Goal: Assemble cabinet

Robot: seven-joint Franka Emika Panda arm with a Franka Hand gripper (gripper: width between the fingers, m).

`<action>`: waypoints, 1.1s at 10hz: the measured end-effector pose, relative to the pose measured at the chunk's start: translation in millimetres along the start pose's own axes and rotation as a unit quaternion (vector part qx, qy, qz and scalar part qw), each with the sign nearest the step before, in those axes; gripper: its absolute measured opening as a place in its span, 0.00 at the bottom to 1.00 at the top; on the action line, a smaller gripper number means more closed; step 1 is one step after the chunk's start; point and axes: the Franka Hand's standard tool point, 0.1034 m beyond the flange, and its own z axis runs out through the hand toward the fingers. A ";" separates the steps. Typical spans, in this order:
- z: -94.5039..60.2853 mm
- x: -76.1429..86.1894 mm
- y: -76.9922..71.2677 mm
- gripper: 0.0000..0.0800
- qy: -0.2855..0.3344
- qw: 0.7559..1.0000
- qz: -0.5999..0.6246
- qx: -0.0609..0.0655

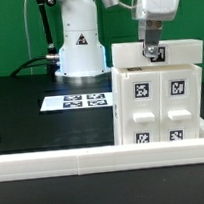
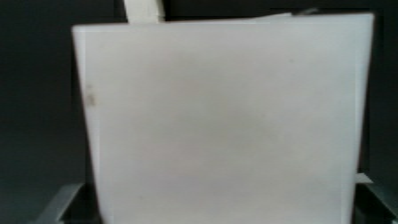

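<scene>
Cabinet stands upright, long axis vertical, knobbed panels facing camera.

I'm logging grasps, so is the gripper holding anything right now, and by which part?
Yes, the white top piece. The gripper is down at the top of the cabinet, by the tag there, with its fingers closed on that piece.

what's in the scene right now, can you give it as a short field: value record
cabinet: white box standing upright at the exterior view's right, tags and two small knobs on its front
top piece: white slab resting on the cabinet
gripper: down at the top piece; shut on it
wrist view: filled by a plain white surface
marker board: flat on the black table
pedestal: white, behind the board
</scene>
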 end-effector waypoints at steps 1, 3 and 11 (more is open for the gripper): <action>0.0 0.1 0.0 0.70 0.000 0.999 0.036 0.000; -0.1 0.4 -0.1 0.70 0.000 0.994 0.112 0.000; 0.3 7.2 -4.2 0.70 0.005 0.856 0.517 -0.002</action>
